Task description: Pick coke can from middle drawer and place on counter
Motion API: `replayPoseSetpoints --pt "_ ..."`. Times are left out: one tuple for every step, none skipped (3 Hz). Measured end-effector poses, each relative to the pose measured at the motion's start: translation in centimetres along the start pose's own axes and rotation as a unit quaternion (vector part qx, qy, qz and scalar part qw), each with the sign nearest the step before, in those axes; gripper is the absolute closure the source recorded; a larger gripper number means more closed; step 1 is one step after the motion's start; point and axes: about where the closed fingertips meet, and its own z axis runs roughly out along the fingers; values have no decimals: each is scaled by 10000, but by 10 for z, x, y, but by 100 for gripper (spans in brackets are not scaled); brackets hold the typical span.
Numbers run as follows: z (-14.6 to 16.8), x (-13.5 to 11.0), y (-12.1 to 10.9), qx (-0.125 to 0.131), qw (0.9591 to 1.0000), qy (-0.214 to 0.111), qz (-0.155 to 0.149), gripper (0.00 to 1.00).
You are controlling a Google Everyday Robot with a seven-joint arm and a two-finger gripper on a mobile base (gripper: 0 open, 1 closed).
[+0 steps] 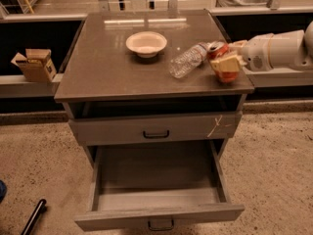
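The red coke can (218, 51) stands at the right front edge of the grey-brown counter (107, 67), slightly tilted, its silver top showing. My gripper (227, 56) comes in from the right on a white arm (279, 50) and is opening around the can, with one tan finger (225, 63) across its front. The middle drawer (156, 212) is pulled fully open below, and its grey inside is bare.
A clear plastic water bottle (188, 61) lies on its side just left of the can. A white bowl (146, 43) sits at the counter's middle back. The shut upper drawer front (122, 129) carries a white scratch. A cardboard box (33, 65) rests on the left ledge.
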Motion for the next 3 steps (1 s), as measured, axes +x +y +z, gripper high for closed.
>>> replayPoseSetpoints --pt "0 -1 0 0 10000 0 0 27" --pt "0 -1 0 0 10000 0 0 4" --pt "0 -1 0 -1 10000 0 0 0"
